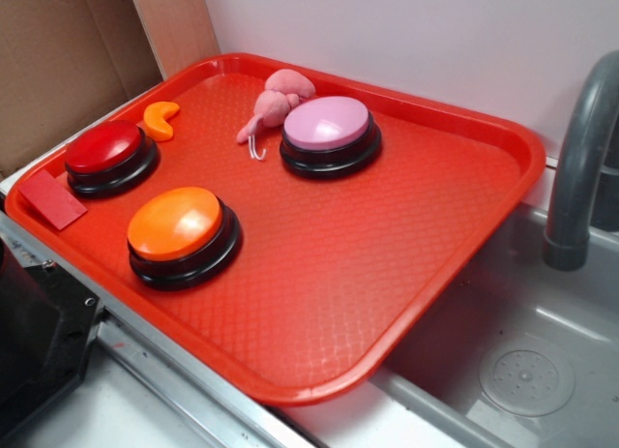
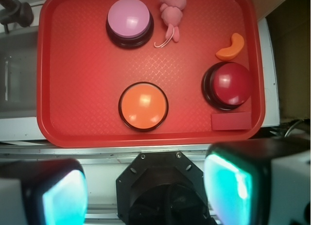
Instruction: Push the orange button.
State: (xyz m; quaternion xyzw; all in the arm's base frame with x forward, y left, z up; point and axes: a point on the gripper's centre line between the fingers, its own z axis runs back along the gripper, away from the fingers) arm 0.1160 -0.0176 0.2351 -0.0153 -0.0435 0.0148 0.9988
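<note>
In the exterior view the orange button (image 1: pixel 183 234) sits near the tray's (image 1: pixel 455 216) near-left rim, with the red button (image 1: pixel 110 155) behind it, the pink button (image 1: pixel 330 134) farther right, and bare tray floor on its right; no jaws show here. In the wrist view the jaws (image 2: pixel 146 191) stand wide apart and empty at the bottom, outside the tray's (image 2: pixel 73 89) near rim, looking straight down. The orange button (image 2: pixel 143 106) lies ahead between them, red button (image 2: pixel 228 85) ahead-right, pink button (image 2: pixel 129 22) beyond.
</note>
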